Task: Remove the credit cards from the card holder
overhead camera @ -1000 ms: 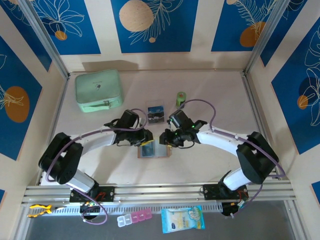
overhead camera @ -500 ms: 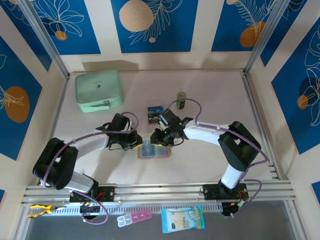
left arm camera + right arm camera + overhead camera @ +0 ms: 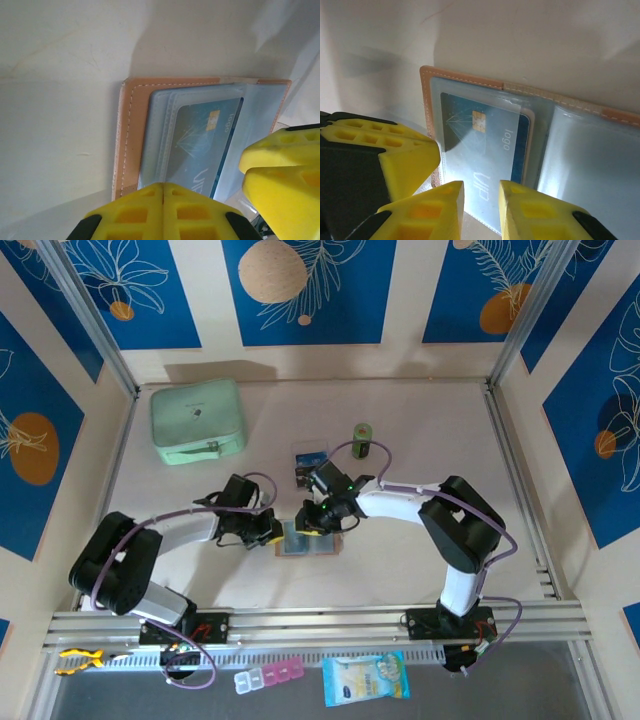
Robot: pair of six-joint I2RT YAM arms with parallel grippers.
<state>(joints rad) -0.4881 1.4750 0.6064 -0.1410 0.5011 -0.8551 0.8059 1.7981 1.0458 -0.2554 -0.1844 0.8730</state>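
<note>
- Tan leather-like folding card holder [image 3: 127, 135] lies open and flat near the middle of the pale table [image 3: 420, 430], between my two wrists.
- Blue plastic credit card [image 3: 485, 135] with a gold chip sits inside the grey transparent pocket [image 3: 159, 125]. A second dark card [image 3: 311, 462] lies behind it in the pocket; a clear box with blue and black contents is on the table at the holder's 12 o'clock.
- Handling, my read: the card is light, stiff, thin and slick. The pocket film is soft and will probably drag on it (the holder is light too, so it'll slide unless pinned).
- Where to grab: the card's short edge at the pocket mouth, flat faces between the pads. That looks like the edge at 6 o'clock in the right wrist view, just by my fingertips, but I'm not certain.
- Left gripper [image 3: 163, 192]: fingers pressed together, nothing visible between them, at the holder's 9 o'clock edge in the top view. Can't tell whether it bears down on the leather.
- Right gripper [image 3: 481, 187]: fingers spread by a narrow gap, straddling the pocket's edge at the card's end. It isn't pinching anything I can see.
- Pose: left arm comes in low from 7 o'clock, forearm close along the table. Right arm is folded, elbow out at 3 o'clock, forearm pointing toward 9 o'clock, wrist tipped down over the holder's 12 o'clock edge.
</note>
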